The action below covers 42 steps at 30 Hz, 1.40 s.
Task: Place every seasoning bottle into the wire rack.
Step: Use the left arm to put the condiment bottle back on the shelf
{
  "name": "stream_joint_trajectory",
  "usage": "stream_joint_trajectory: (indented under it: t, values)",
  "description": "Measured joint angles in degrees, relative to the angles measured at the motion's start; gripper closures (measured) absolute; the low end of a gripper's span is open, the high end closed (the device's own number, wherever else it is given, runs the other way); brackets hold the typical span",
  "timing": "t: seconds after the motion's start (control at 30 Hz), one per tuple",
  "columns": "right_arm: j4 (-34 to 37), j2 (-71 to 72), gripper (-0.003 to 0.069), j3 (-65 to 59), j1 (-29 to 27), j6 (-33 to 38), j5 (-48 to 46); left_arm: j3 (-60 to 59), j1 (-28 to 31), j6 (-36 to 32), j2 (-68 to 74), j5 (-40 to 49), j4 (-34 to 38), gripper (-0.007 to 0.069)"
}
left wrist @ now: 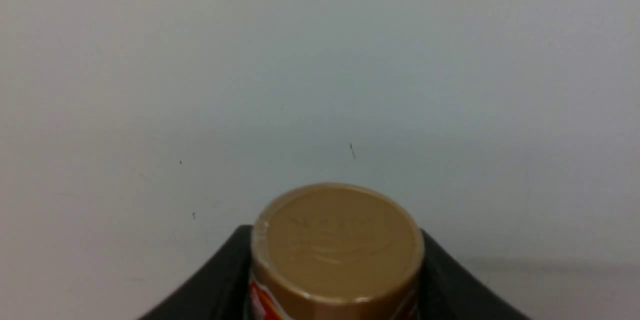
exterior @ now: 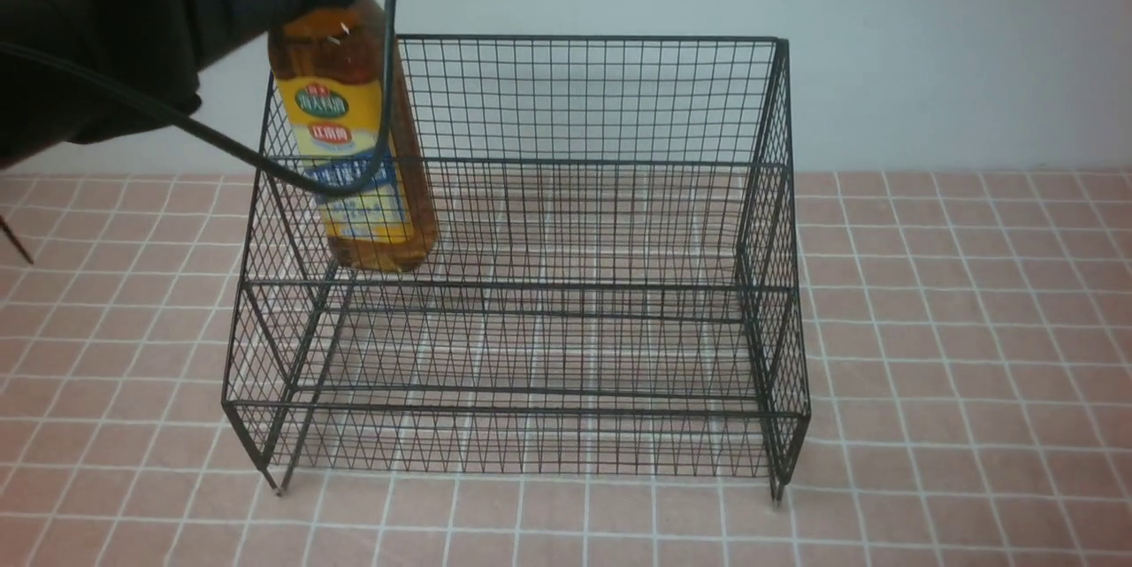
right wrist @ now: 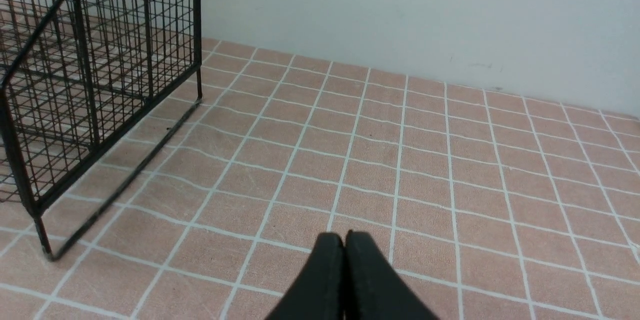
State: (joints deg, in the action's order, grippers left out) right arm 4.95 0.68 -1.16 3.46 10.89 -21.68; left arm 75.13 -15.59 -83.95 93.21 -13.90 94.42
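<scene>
Clenching on the top end of the seasoning bottle [exterior: 363,151] with the left jaws, matte black fingers [left wrist: 210,280] pressing in from either side just below the cap [left wrist: 337,242]. Showing, in the left wrist view, a round, flat-topped cap in smooth gold-tan plastic with a faint embossed pattern, and a sliver of red and white label under it. Holding the bottle nearly upright, base leaning a little toward the robot's right: clear glossy plastic, amber-brown liquid, yellow label with a green oval, a red patch and a blue band. Hanging it inside the left end of the wire rack [exterior: 778,240], over the upper tier, close to the left side wall; not possible to tell whether the base is touching the mesh. Trailing a black cable [exterior: 177,120] from the left arm in a loop across the front of the label.

Pressing the right jaws fully together on nothing, slim black fingers [right wrist: 370,280] tapering to a point above the worktop [exterior: 973,328], off the rack's right end and apart from it.

Standing the rack on short feet on pink matte tiles with white grout: thin black wire in a fine square mesh, two stepped tiers, tall back, sloped sides. Backing onto a plain pale wall [exterior: 929,36].
</scene>
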Motion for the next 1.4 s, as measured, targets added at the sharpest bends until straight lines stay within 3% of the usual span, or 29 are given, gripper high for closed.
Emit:
stream_joint_trajectory:
  t: [0.13,0.33,0.63,0.77,0.9,1.1,1.23,1.4]
  values:
    - [0.0,0.0,0.0673,0.0,0.0,0.0,0.0,-0.2,0.0,-5.0,2.0,-0.6,5.5,0.031]
    - [0.0,0.0,0.0673,0.0,0.0,0.0,0.0,0.0,0.0,-10.8,2.1,-0.8,6.7,0.031]
    - [0.0,0.0,0.0673,0.0,0.0,0.0,0.0,0.0,-1.5,-12.5,2.1,-2.6,6.7,0.0309]
    - [0.0,0.0,0.0673,0.0,0.0,0.0,0.0,0.4,-3.6,-13.2,1.8,-5.6,6.7,0.0266]
    - [0.0,0.0,0.0673,0.0,0.0,0.0,0.0,0.9,-7.5,-17.9,-0.2,-11.9,6.7,0.0174]
    - [0.0,0.0,0.0673,0.0,0.0,0.0,0.0,0.9,-11.8,-25.5,-4.0,-19.5,6.7,0.0156]
    - [0.0,0.0,0.0673,0.0,0.0,0.0,0.0,0.9,-14.1,-27.9,-7.3,-21.9,6.7,0.019]
    - [0.0,0.0,0.0673,0.0,0.0,0.0,0.0,0.9,-19.2,-35.9,-14.1,-25.3,6.7,0.0427]
